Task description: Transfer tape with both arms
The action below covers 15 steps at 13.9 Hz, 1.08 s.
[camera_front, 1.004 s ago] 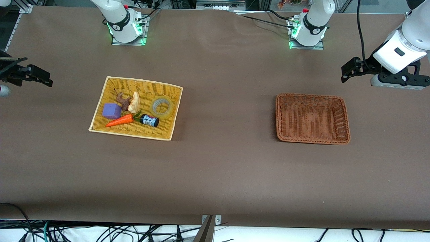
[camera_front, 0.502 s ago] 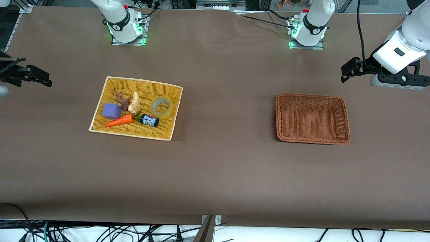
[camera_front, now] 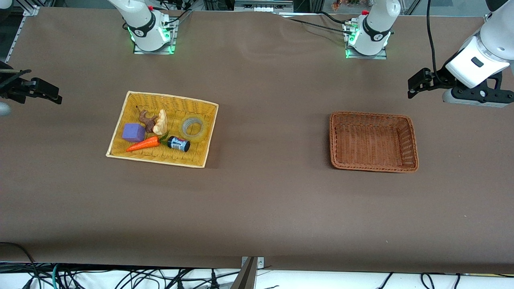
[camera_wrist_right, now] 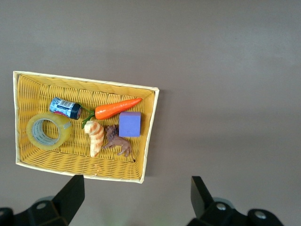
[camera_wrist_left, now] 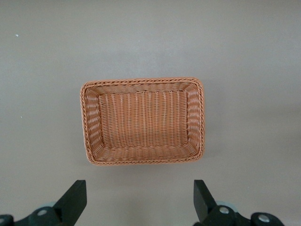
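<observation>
The tape [camera_front: 203, 129], a translucent yellowish ring, lies flat in the yellow wicker basket [camera_front: 160, 162], at the basket's end toward the left arm. It also shows in the right wrist view [camera_wrist_right: 65, 132], beside a dark blue-labelled bottle [camera_wrist_right: 65, 108]. My right gripper [camera_front: 44, 91] hangs in the air at the right arm's end of the table, clear of the yellow basket, open and empty [camera_wrist_right: 136, 200]. My left gripper [camera_front: 419, 84] hangs at the left arm's end, beside the brown wicker basket [camera_front: 373, 168], open and empty [camera_wrist_left: 139, 202].
The yellow basket also holds a purple cube [camera_front: 133, 132], an orange carrot [camera_front: 142, 144], a beige root-like piece [camera_front: 160, 121] and a brown toy animal [camera_front: 147, 119]. The brown basket [camera_wrist_left: 141, 81] has nothing in it. Bare brown table lies between the two baskets.
My right gripper has not moved. The left arm and everything in the baskets are unmoved.
</observation>
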### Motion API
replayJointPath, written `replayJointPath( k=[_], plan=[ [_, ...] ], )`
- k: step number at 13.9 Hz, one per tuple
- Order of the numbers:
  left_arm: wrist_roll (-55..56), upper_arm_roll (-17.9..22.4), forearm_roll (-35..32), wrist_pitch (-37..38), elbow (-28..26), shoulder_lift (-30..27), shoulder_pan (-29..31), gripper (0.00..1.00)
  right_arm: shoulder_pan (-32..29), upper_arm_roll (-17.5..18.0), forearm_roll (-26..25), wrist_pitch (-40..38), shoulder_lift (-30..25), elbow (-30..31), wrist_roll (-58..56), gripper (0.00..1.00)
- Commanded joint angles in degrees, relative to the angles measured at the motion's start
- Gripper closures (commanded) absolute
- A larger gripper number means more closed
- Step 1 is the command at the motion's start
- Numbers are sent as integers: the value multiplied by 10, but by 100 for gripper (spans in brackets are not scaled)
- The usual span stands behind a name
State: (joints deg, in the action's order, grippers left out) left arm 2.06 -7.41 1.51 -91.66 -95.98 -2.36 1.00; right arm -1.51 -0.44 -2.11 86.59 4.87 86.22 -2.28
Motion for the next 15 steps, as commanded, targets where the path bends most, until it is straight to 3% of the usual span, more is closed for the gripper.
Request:
replayJointPath(
  k=[1,6,9,11,15],
  plan=[
    [7,2,-16,15,21,10,-6,0,-3,3,-10,1,2,-7,0,0],
    [7,2,-16,15,21,10,-6,0,0,5,-2,31,56,-6,4,0],
    [7,2,-16,15,21,10,-6,0,20,5,30,66,86,17,24,0],
    [7,2,-16,15,21,10,-6,0,70,5,30,111,101,36,130,0],
    [7,2,-16,15,21,10,-6,0,129,6,31,182,136,61,228,0]
  ],
)
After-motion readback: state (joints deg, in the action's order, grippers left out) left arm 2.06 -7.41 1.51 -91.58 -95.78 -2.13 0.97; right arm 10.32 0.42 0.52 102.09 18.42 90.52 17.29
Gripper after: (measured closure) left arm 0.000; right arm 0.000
